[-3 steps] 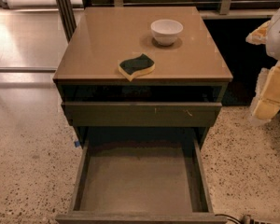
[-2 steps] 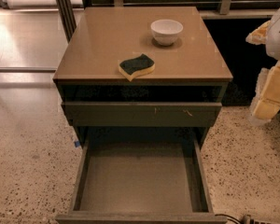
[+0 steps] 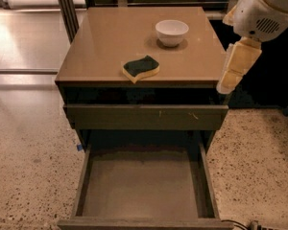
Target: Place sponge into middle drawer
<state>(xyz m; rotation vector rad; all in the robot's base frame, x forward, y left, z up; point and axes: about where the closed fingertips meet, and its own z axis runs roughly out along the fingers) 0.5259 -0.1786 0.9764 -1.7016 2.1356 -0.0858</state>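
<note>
The sponge (image 3: 141,67), yellow foam with a dark green top, lies flat near the front edge of the cabinet top (image 3: 101,47). The middle drawer (image 3: 141,186) is pulled out wide below, and its grey-brown floor is bare. My gripper (image 3: 236,66), pale yellow under the white arm (image 3: 266,6), hangs at the cabinet's right front corner. It is to the right of the sponge, apart from it, and holds nothing I can see.
A white bowl (image 3: 172,31) stands at the back right of the cabinet top. The drawer above (image 3: 146,117) shows a plain olive front panel, slightly out. Speckled floor (image 3: 29,166) lies on both sides. A dark gap lies right of the cabinet.
My arm and gripper have moved left from the frame's right edge toward the cabinet's right front corner. The sponge, bowl and drawers have not moved.
</note>
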